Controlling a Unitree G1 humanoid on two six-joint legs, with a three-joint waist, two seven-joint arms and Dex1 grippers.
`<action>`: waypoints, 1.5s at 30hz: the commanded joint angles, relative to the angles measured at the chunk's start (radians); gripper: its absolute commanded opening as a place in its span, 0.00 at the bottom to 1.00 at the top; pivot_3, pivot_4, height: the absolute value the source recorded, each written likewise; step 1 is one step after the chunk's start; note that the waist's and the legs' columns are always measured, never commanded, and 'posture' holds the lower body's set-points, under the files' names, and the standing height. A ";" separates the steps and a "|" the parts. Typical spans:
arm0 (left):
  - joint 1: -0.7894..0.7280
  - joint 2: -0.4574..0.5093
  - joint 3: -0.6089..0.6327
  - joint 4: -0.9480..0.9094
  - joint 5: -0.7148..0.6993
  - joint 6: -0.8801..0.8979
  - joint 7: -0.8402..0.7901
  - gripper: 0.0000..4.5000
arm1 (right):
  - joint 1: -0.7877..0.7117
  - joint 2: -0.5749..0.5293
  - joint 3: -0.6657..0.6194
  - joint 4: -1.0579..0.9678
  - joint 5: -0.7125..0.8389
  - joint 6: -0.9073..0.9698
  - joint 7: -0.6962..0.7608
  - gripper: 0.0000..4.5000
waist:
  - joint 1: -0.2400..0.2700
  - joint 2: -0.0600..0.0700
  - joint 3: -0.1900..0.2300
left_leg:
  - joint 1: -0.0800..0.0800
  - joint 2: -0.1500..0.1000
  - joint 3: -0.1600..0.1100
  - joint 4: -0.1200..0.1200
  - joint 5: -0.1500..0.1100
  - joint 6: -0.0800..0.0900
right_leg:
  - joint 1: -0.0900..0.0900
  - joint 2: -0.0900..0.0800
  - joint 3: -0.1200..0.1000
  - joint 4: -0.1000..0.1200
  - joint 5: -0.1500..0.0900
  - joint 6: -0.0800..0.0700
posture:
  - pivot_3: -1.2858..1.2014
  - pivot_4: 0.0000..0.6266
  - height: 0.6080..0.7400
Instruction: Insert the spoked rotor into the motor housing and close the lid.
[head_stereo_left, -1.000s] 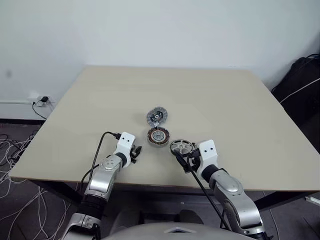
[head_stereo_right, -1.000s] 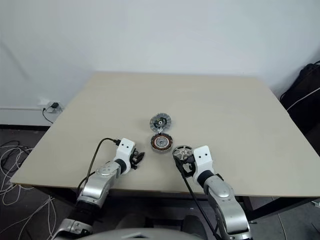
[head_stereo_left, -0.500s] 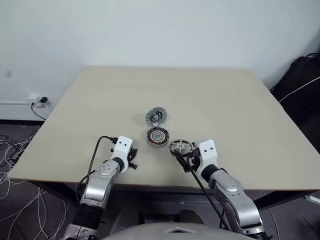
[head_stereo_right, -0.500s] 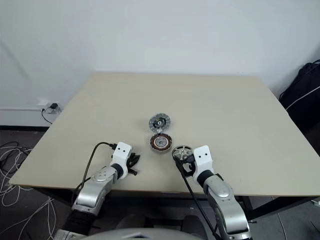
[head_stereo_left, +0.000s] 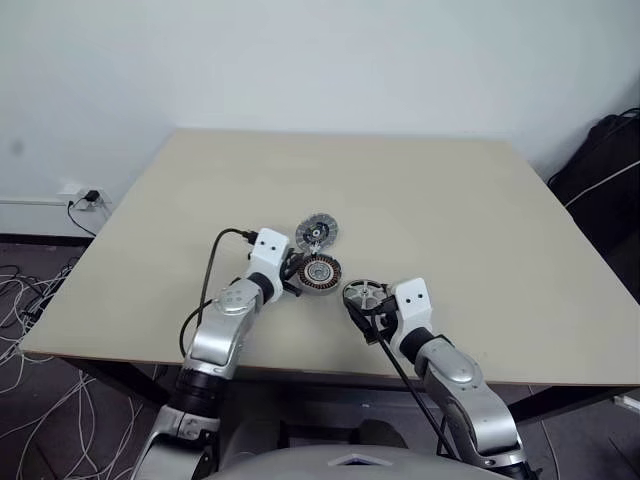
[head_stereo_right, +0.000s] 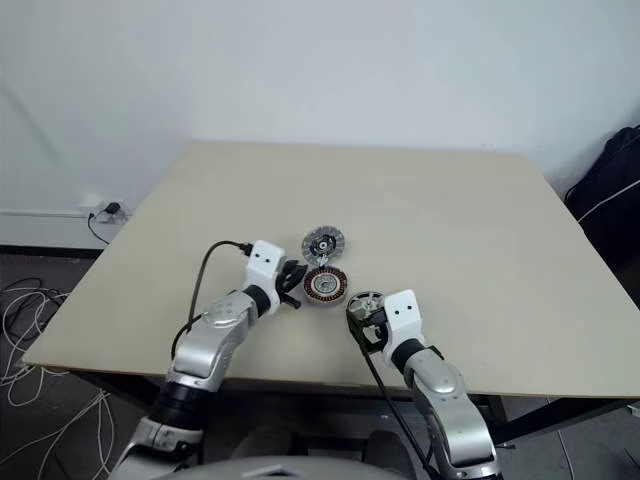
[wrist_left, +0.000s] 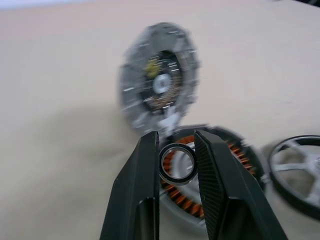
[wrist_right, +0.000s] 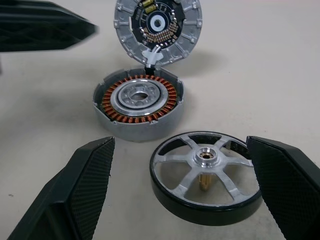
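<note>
Our left gripper (wrist_left: 176, 150) is pinching a small ring (wrist_left: 177, 163) between its two black fingers (wrist_left: 144, 170). It hovers at the rim of the motor housing (head_stereo_left: 318, 270), the round part with the copper coils, which lies near the middle of the table (head_stereo_left: 450, 200), a bit toward the near edge. The lid (head_stereo_left: 316, 232) stands tilted just behind the housing, toward the far edge, and touches it by a small white tab.

Our right gripper (wrist_right: 180, 200) is wide open and holds nothing. The wheel (wrist_right: 206, 175) lies flat on the table between its two fingers, but we see no finger touching it. It sits just beside the housing, on the side nearer the front edge and a bit to the right.

We think the step now is putting the little ring into the housing before the wheel goes in. The next move needs the ring lined up over the silver middle, then let go softly. After that our right gripper can close on the wheel. The lid is not yet shut.
</note>
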 joint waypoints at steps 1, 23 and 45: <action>-0.065 -0.020 -0.013 0.090 0.000 -0.058 -0.020 0.15 | -0.015 0.007 -0.006 -0.024 0.004 -0.024 -0.006 1.00 | 0.000 0.000 0.000 | 0.000 0.000 0.000 0.001 0.000 0.000 | 0.000 0.002 0.000 0.000 0.000 0.000 | 0.52 0.00 1.00; -0.201 -0.073 -0.011 0.423 0.029 -0.182 -0.029 0.23 | -0.019 0.021 -0.005 -0.024 -0.002 -0.042 -0.018 1.00 | 0.000 -0.003 0.002 | -0.001 0.001 0.000 0.005 0.000 0.001 | 0.001 0.003 0.000 0.000 0.001 0.003 | 0.52 0.00 1.00; 0.146 0.004 0.021 -0.160 -0.039 -0.108 -0.011 0.22 | -0.105 0.045 0.019 0.016 0.011 0.027 -0.020 0.92 | -0.006 0.000 0.000 | -0.001 0.001 0.000 0.004 0.000 0.001 | 0.000 -0.005 0.001 0.001 0.002 0.002 | 0.52 0.00 1.00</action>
